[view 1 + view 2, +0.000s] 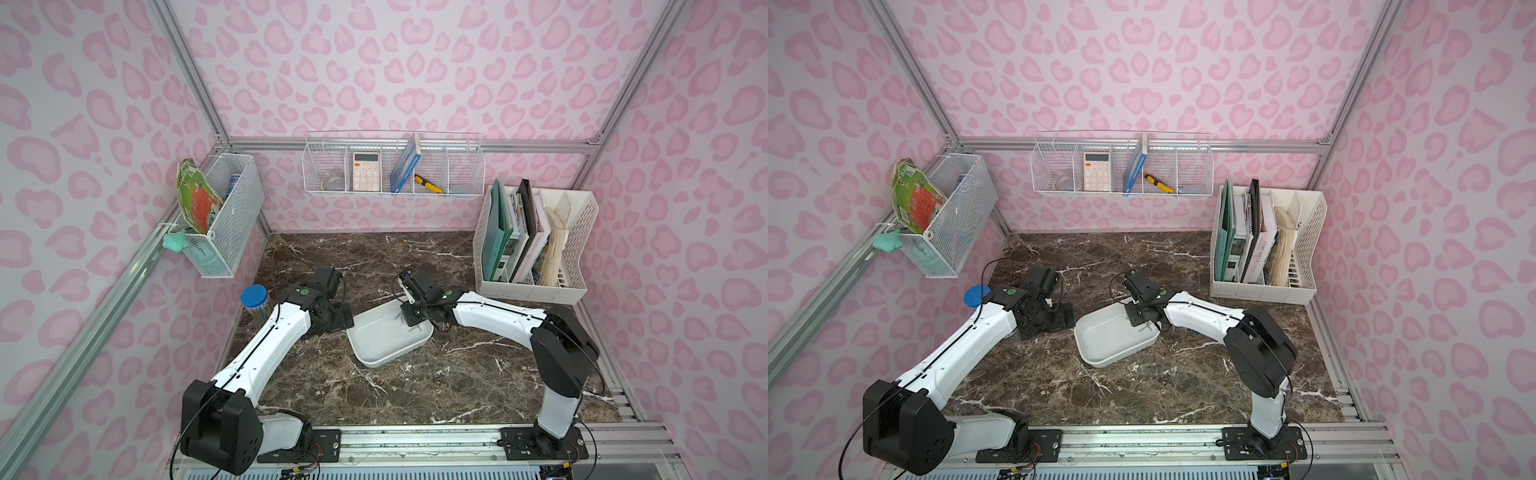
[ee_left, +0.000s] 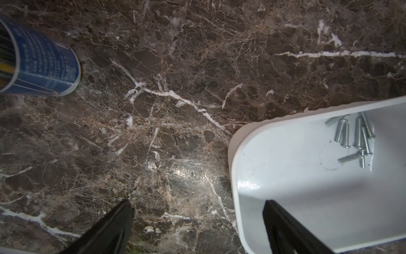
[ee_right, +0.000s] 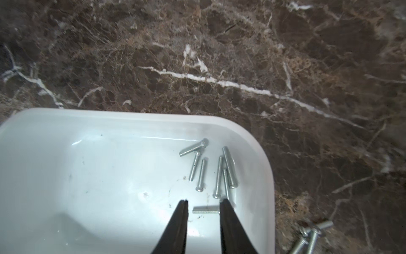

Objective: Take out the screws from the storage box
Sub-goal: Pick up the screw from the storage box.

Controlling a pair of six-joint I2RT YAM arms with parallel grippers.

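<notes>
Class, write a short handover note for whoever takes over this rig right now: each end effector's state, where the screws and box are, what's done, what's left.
Left end effector: wide open, empty, one finger over the storage box, the other over the table.
Right end effector: open, above the box; one screw lies below its fingers, not clamped.
In the box: about seven screws, bunched near one corner.
Done: a small pile of screws lies on the marble table beside the box.
Left: take out the rest, probably starting with the one below the fingers.
</notes>
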